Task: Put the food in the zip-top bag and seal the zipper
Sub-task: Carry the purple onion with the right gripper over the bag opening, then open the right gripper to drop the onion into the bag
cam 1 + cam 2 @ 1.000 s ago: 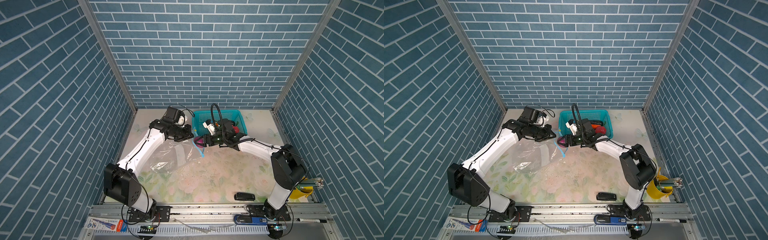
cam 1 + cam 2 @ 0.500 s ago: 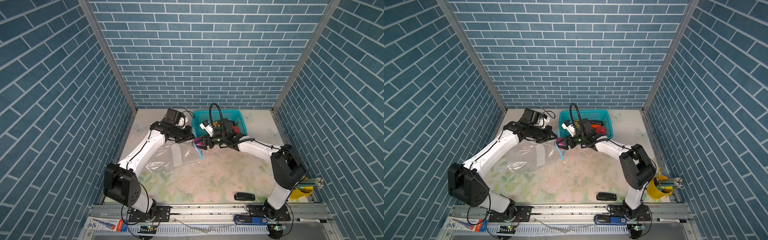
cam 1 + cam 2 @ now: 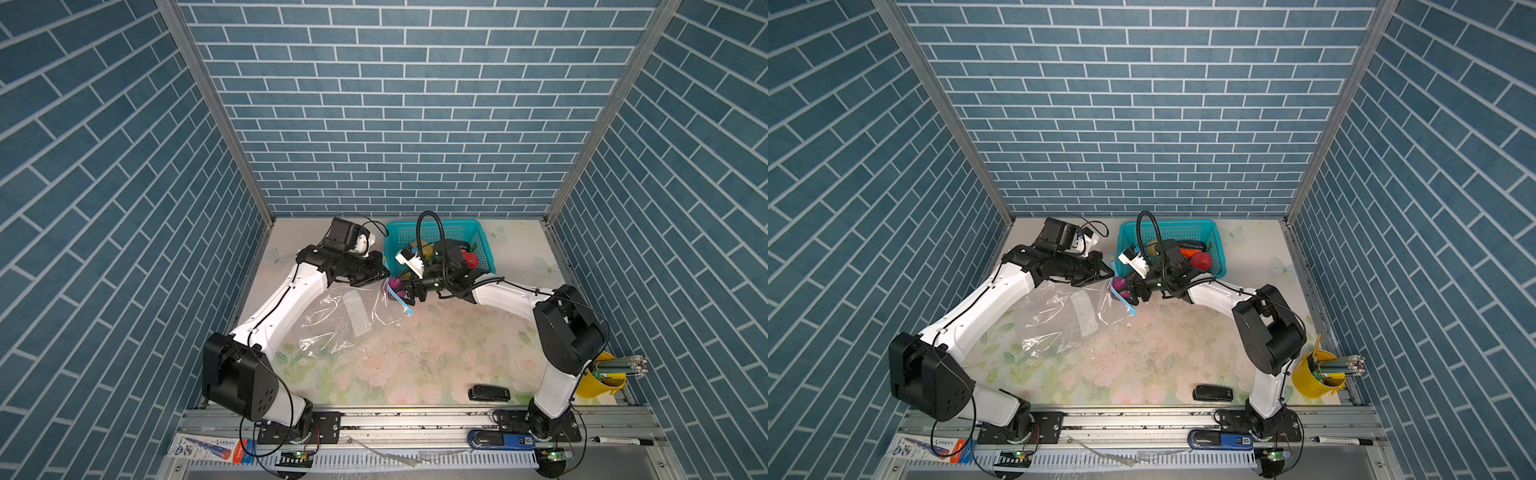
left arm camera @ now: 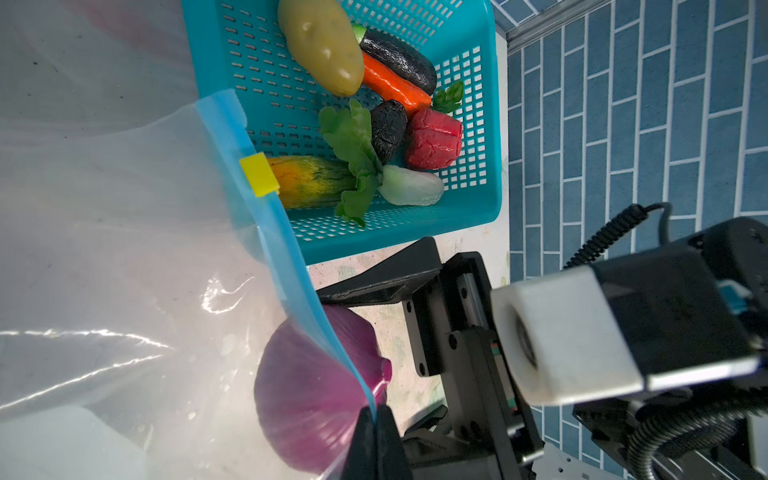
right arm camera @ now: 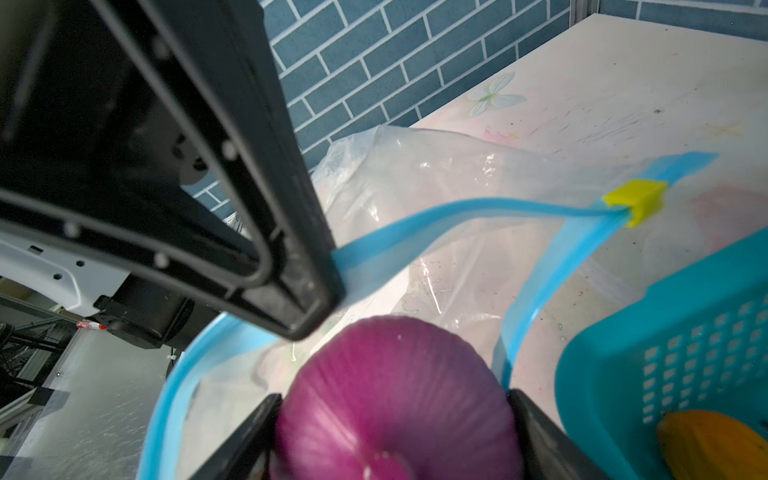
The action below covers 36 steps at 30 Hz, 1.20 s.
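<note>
The clear zip-top bag (image 3: 332, 320) lies on the table's left half. My left gripper (image 4: 376, 415) is shut on the bag's light blue zipper (image 4: 270, 224) and holds the upper lip up, so the mouth gapes. The yellow slider (image 5: 633, 199) sits at the far end. My right gripper (image 5: 392, 415) is shut on the purple onion (image 5: 395, 395), which is at the mouth, partly behind the lifted lip (image 4: 307, 386). The rest of the food lies in the basket: potato (image 4: 320, 45), carrot (image 4: 390, 83), eggplant (image 4: 399, 56), red piece (image 4: 434, 139), white piece (image 4: 411, 187), leafy greens (image 4: 353, 137).
The teal basket (image 3: 436, 228) stands at the back, right behind both grippers. A black device (image 3: 488, 392) lies near the front edge. A yellow cup of pencils (image 3: 602, 378) stands at the front right. Brick walls close in three sides.
My right gripper has carried the onion slightly left, up to the bag's mouth. The left gripper has kept its hold on the zipper strip.
</note>
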Available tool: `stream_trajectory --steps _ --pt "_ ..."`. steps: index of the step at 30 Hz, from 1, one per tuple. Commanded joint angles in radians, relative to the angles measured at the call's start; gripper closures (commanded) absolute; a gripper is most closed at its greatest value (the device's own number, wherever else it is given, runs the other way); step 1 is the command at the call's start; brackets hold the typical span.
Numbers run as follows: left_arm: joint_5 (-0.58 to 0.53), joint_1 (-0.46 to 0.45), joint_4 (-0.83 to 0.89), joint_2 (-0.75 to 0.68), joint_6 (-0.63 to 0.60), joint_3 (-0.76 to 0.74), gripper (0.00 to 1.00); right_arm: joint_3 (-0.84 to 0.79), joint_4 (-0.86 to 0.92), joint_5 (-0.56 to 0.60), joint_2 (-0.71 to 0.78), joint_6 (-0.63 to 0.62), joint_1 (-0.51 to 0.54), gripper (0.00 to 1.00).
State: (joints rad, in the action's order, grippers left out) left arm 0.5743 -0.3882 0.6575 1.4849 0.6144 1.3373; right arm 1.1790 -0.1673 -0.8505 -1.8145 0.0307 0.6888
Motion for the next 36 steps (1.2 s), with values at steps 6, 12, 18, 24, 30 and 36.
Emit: stream_trajectory --steps 6,12,18,24,30,36 --pt "0.033 -0.001 -0.039 -0.009 0.002 -0.016 1.00 -0.033 0.002 -0.051 -0.008 -0.147 0.006 0.47" --pt "0.039 -0.005 -0.048 -0.005 0.004 -0.016 1.00 -0.109 -0.109 -0.073 0.035 -0.216 0.006 0.44" --pt "0.041 -0.005 -0.051 -0.006 0.003 -0.027 1.00 -0.111 -0.115 -0.084 0.048 -0.308 0.004 0.44" --pt "0.032 -0.005 -0.045 -0.026 0.000 -0.047 1.00 -0.130 -0.147 -0.103 0.087 -0.302 -0.018 0.44" --pt "0.032 -0.005 -0.045 -0.036 0.003 -0.056 1.00 -0.139 -0.163 -0.137 0.110 -0.301 -0.023 0.44" --pt "0.036 -0.005 -0.048 -0.036 0.009 -0.057 1.00 -0.144 -0.185 -0.181 0.102 -0.291 -0.022 0.44"
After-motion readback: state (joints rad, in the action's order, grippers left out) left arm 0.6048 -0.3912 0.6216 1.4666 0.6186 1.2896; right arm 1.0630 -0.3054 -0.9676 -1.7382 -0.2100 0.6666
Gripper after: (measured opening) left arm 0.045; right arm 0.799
